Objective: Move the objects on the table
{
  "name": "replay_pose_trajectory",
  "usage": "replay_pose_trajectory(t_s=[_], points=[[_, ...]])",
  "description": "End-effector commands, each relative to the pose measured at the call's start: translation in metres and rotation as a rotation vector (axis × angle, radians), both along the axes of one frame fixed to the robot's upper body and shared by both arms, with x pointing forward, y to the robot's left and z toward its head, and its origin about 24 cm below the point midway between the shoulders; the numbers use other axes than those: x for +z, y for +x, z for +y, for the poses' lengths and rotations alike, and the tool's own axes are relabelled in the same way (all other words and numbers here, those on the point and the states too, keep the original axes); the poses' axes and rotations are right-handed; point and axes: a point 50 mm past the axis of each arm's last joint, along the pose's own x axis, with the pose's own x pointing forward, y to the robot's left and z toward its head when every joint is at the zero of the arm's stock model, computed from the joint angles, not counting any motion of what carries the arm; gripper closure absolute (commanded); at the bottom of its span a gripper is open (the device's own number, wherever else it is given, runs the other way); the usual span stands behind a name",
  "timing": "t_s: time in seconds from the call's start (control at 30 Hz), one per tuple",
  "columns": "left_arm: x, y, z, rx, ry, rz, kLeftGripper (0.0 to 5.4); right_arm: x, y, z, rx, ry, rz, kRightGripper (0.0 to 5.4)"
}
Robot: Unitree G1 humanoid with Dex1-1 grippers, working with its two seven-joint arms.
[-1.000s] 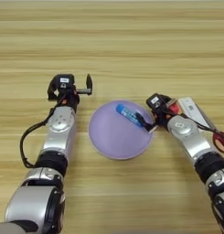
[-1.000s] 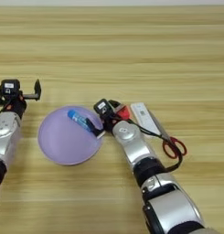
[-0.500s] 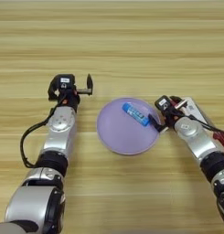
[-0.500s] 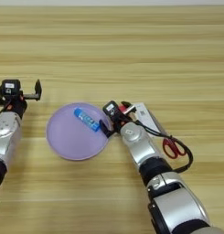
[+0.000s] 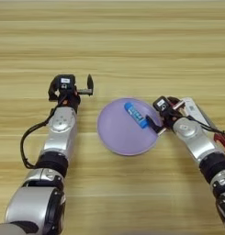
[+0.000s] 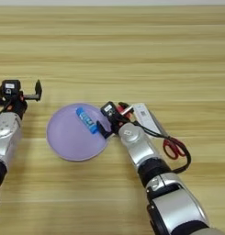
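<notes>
Lavender plate [image 5: 125, 131] near the middle of the table [image 5: 114, 41], blue tube [image 5: 136, 114] lying in its upper right part, long axis from 10 to 4 o'clock. Right gripper [image 5: 156, 125] at the plate's 3 o'clock rim, jaws wide open, tube just toward 10 o'clock from it. Left gripper [image 5: 72, 87] parked at the plate's 10 o'clock, spread, well apart. Clearly nearer: right arm.

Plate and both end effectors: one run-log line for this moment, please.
plate: lavender, on table | blue tube: lying in plate | right end effector: at plate's right rim | left end effector: apart, left of plate
</notes>
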Motion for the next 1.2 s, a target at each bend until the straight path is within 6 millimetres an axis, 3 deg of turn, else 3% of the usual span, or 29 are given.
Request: replay_pose_trajectory(t_s=[0.03, 0.77, 1.2], points=[[0.002, 0.001, -0.002, -0.008, 0.011, 0.002, 0.00, -0.001, -0.007, 0.010, 0.052, 0.023, -0.003, 0.04], [0.002, 0.002, -0.002, -0.006, 0.010, 0.001, 0.00, -0.003, -0.014, 0.013, 0.081, 0.030, 0.024, 0.04], [0.001, 0.002, -0.002, -0.009, 0.009, 0.002, 0.00, 0.012, -0.007, 0.008, 0.009, 0.124, -0.069, 0.04]])
